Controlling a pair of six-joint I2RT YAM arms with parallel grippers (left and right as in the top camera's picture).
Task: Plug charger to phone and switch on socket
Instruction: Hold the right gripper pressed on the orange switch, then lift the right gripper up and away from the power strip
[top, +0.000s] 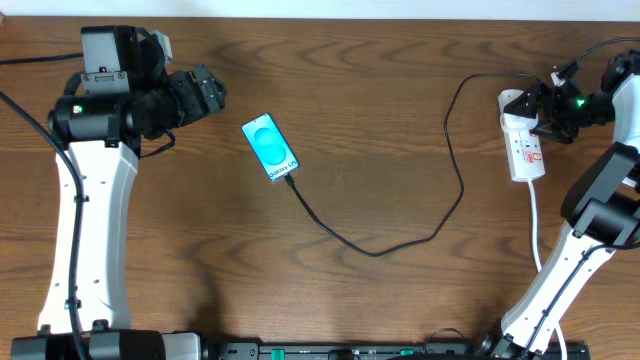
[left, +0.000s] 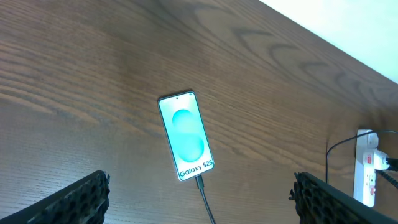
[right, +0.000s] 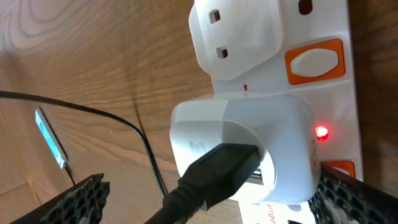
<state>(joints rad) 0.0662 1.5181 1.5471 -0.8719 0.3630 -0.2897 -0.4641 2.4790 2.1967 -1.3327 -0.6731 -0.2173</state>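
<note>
The phone (top: 270, 148) lies left of the table's middle with its cyan screen lit; it also shows in the left wrist view (left: 186, 135). The charger's black cable (top: 380, 250) has its tip in the phone's lower end (left: 199, 182) and loops right to a white adapter (right: 242, 146) plugged into the socket (top: 526, 145). A red light (right: 321, 132) glows on the socket beside the adapter. My left gripper (top: 207, 93) is open and empty, up and to the left of the phone. My right gripper (top: 547, 110) is open over the socket's far end, its fingers on either side of the adapter.
The socket's white cord (top: 538, 225) runs toward the table's front past my right arm's base. An orange switch (right: 314, 62) sits beside an unused outlet on the socket. The socket also shows at the right edge of the left wrist view (left: 367, 167).
</note>
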